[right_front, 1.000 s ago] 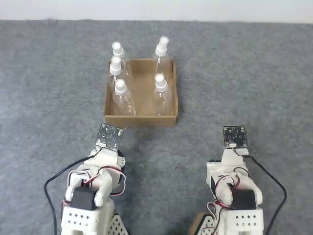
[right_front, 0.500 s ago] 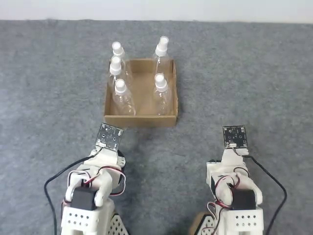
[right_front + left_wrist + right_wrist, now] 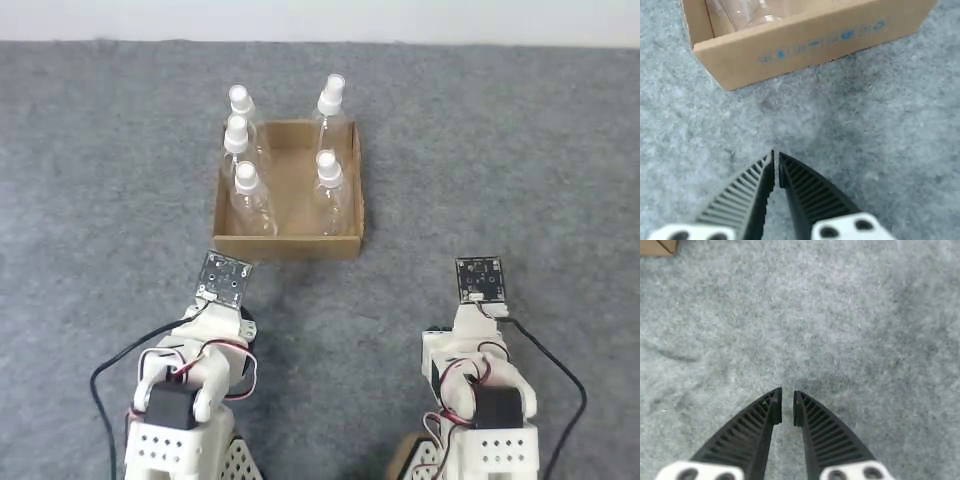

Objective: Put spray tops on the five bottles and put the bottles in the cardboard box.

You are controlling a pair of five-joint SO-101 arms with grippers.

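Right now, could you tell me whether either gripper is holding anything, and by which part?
Nothing is held: the left gripper and the right gripper are both empty over the grey mat, back from the cardboard box.

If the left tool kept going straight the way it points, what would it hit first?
The grey carpet, short of the near wall of the cardboard box.

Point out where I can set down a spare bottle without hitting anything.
Bare carpet right of the cardboard box, likewise left of it, and the strip between box and arms. Crowded: inside the box, along both side walls where the bottles stand.
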